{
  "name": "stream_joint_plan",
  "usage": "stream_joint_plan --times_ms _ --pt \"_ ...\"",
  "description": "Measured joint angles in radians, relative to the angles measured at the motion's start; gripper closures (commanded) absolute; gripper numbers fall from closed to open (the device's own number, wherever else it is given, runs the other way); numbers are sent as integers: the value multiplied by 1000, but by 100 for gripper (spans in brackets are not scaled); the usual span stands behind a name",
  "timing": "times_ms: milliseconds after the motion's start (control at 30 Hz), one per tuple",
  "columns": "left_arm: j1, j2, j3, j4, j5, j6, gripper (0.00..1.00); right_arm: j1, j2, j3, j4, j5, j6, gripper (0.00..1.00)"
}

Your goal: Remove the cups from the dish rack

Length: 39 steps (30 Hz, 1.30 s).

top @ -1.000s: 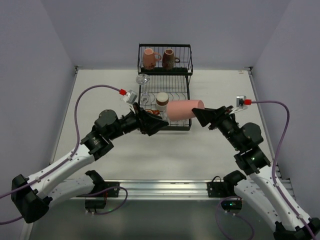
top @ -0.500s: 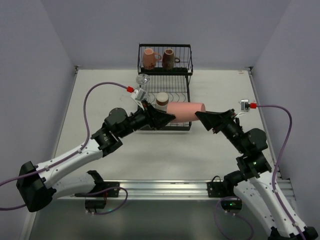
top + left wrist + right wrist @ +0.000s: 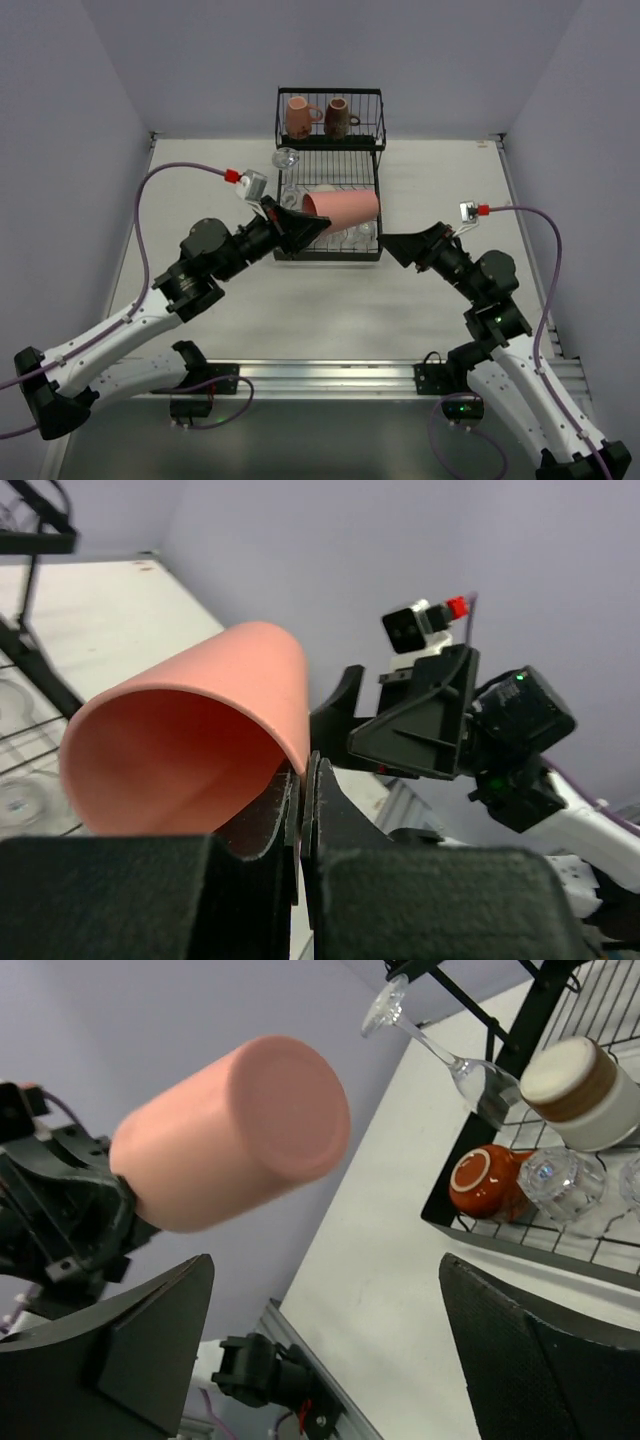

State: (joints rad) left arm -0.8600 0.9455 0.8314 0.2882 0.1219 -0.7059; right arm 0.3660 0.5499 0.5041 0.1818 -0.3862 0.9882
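Observation:
The tall salmon tumbler [image 3: 343,205] hangs sideways over the lower tier of the black dish rack [image 3: 330,256]. My left gripper [image 3: 314,224] is shut on its rim [image 3: 296,742], one finger inside the mouth. My right gripper [image 3: 393,243] is open with nothing between its fingers, just right of the rack, and faces the tumbler's base [image 3: 285,1100]. A pink mug [image 3: 297,115] and a dark brown mug [image 3: 337,117] sit in the raised tier. On the lower tier lie a white-and-brown cup [image 3: 580,1095], an orange-red cup [image 3: 485,1180] and clear glasses [image 3: 560,1175].
A stemmed clear glass [image 3: 440,1050] leans out over the rack's left side [image 3: 286,160]. White tabletop [image 3: 440,190] surrounds the rack, with grey walls on three sides. A metal rail [image 3: 320,375] runs along the near edge between the arm bases.
The tumbler has passed from my right gripper to my left. The left jaws closed on its rim, and the right jaws opened. The tumbler shifted left.

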Motion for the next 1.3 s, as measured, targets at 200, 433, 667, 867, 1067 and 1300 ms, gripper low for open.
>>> stream_joint_plan --times_ms 200,433,667,867,1067,1300 --pt "-1 -18 399 -575 -251 171 100 0 -20 69 -164 2 -112 1" --pt "2 107 977 -1159 -695 239 100 0 -36 131 -251 20 -243 1" --pt "301 343 880 -1283 -731 346 100 0 13 154 -344 48 -333 1" --pt "520 535 753 -1276 -630 418 100 1 19 154 -360 56 -360 1" --pt "540 624 706 -1228 -558 448 100 46 101 154 -357 76 -366 1" --pt "639 728 662 -1178 -465 465 100 101 138 154 -351 108 -372 1"
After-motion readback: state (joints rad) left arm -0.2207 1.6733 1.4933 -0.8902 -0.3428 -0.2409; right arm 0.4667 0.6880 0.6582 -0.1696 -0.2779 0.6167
